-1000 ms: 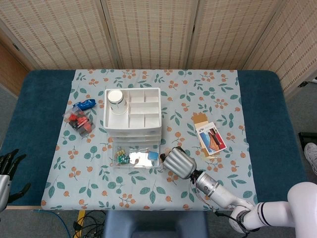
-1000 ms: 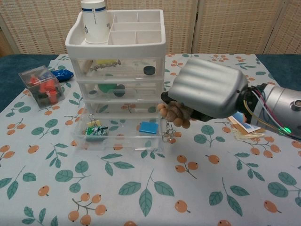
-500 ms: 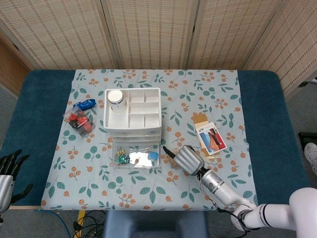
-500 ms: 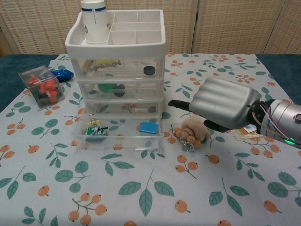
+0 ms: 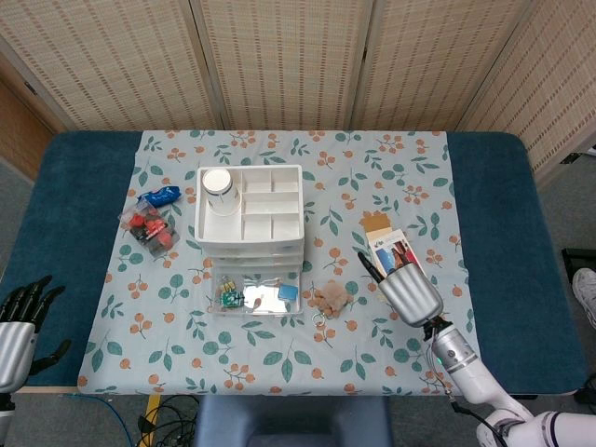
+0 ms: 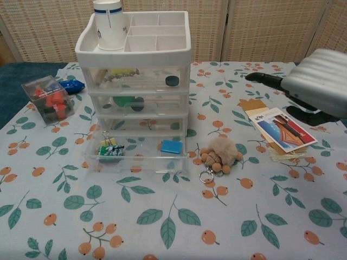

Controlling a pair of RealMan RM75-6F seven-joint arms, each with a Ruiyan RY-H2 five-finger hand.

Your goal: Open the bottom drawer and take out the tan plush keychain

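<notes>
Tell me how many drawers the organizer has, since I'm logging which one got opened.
3, stacked in the organizer: the top drawer, shut; the middle drawer, shut; the bottom drawer, pulled out toward the camera. The tan plush keychain lies on the cloth beside it.

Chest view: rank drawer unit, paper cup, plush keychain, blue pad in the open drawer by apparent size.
1. drawer unit
2. paper cup
3. plush keychain, close to the cup, and nearer the camera, so their order is unsure
4. blue pad
</notes>
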